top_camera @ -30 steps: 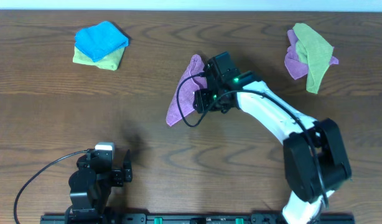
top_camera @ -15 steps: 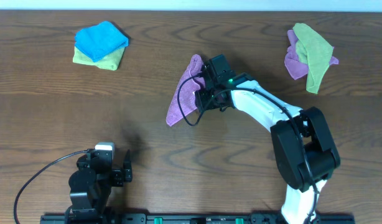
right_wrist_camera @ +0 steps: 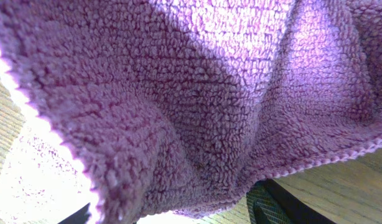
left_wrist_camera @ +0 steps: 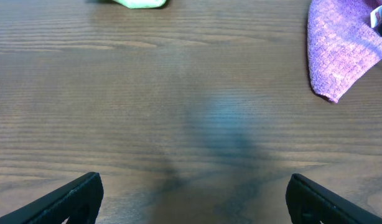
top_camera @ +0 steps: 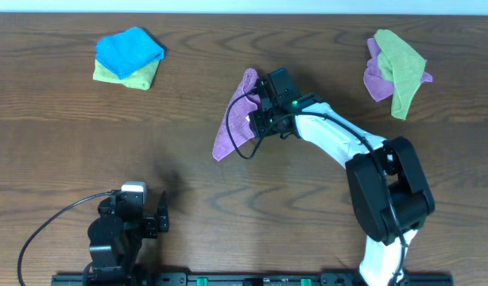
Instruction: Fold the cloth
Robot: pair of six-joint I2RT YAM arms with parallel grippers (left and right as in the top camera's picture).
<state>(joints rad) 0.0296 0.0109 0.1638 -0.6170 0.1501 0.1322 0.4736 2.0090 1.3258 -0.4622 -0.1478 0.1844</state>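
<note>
A purple cloth [top_camera: 233, 124] lies crumpled in a long, narrow shape at the middle of the wooden table. My right gripper [top_camera: 255, 113] is down on its right edge. In the right wrist view the purple cloth [right_wrist_camera: 178, 93] fills the frame and hangs between the fingers of the right gripper [right_wrist_camera: 172, 211], which stand apart, so it is open around the fabric. My left gripper [top_camera: 159, 219] rests at the front left, open and empty [left_wrist_camera: 191, 205]. The cloth's lower tip shows in the left wrist view [left_wrist_camera: 340, 56].
A folded blue cloth on a green one [top_camera: 129, 56] sits at the back left. A loose green and purple cloth pile [top_camera: 395, 67] lies at the back right. A black cable loops near the left arm [top_camera: 45, 230].
My right arm has shifted a little left and back, pressing closer onto the purple cloth's right edge. The left arm has not moved.
</note>
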